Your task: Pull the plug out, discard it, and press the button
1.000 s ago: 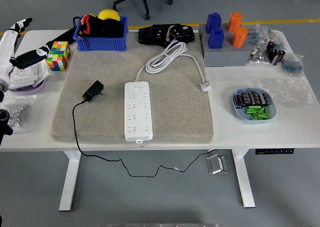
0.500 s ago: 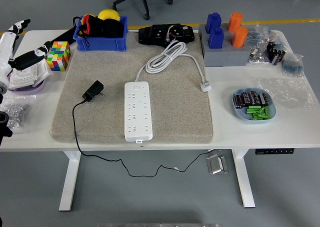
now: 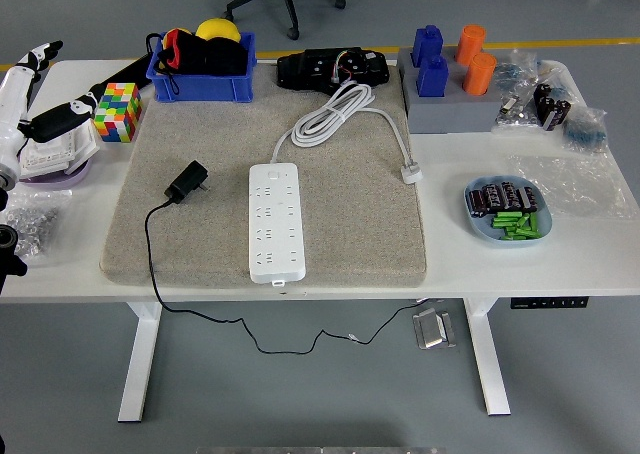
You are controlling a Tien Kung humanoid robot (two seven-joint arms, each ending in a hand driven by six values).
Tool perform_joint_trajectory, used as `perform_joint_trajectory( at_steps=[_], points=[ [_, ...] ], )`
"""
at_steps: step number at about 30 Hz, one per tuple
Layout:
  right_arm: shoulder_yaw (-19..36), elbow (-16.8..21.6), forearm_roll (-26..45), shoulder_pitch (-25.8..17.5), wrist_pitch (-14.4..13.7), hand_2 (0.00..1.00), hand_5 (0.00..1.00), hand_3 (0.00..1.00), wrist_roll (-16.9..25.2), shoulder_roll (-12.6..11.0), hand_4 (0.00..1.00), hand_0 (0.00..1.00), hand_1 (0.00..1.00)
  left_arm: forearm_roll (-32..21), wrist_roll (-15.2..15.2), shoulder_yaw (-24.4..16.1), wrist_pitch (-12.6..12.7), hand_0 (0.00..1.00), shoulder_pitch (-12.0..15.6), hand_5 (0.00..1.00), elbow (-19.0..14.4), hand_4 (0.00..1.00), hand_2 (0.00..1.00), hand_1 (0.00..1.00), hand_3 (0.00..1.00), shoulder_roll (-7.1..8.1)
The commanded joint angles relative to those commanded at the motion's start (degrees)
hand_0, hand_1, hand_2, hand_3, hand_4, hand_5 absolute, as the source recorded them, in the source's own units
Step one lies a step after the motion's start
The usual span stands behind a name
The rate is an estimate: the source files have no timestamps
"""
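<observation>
Mat: beige felt mat [image 3: 340, 189] under the whole job, on my white table [image 3: 500, 269].
Power strip: white power strip [image 3: 276, 221] lies on the mat with its long axis running from the far side toward me, its own white cable [image 3: 335, 114] coiled at the far end.
Plug: the black plug [image 3: 188, 181] lies loose on the mat just left of the strip, apart from it, its thin black cord [image 3: 150, 264] trailing over the near edge. By my reading it is already out and dropped.
Button: I cannot make out a button on the strip for certain; a small mark at its far end may be it. Pressing is the step I judge still open.
My left hand: white left hand [image 3: 30, 89] is raised over the table's left edge, beside the colour cube [image 3: 118, 111]; fingers spread and loose, holding nothing.
Direction: the strip lies to the right of this hand and nearer me, well apart, with the plug between.
Nearer arm: the left; my right hand is not in view.
Change: over the last second the hand has held still; plug, cord and strip have not shifted.
</observation>
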Motion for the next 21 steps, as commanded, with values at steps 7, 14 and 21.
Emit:
perform_joint_trajectory(
  at_steps=[7, 14, 21],
  points=[
    [-0.1, 0.1, 0.1, 0.2, 0.0, 0.724, 0.658, 0.713, 0.0, 0.0, 0.883, 0.767, 0.729, 0.0, 0.0, 0.2, 0.0, 0.919, -0.3, 0.443, -0.3, 0.748, 0.960, 0.958, 0.946, 0.03],
    [0.2, 0.0, 0.0, 0.1, 0.0, 0.724, 0.658, 0.713, -0.1, -0.1, 0.883, 0.767, 0.729, -0.1, 0.5, -0.1, -0.2, 0.918, 0.0, 0.443, -0.8, 0.748, 0.960, 0.958, 0.944, 0.17],
    [0.2, 0.0, 0.0, -0.1, 0.0, 0.724, 0.658, 0.713, -0.1, 0.0, 0.883, 0.767, 0.729, 0.2, 0.7, -0.1, -0.3, 0.918, 0.0, 0.443, -0.9, 0.749, 0.960, 0.958, 0.943, 0.10]
  ],
)
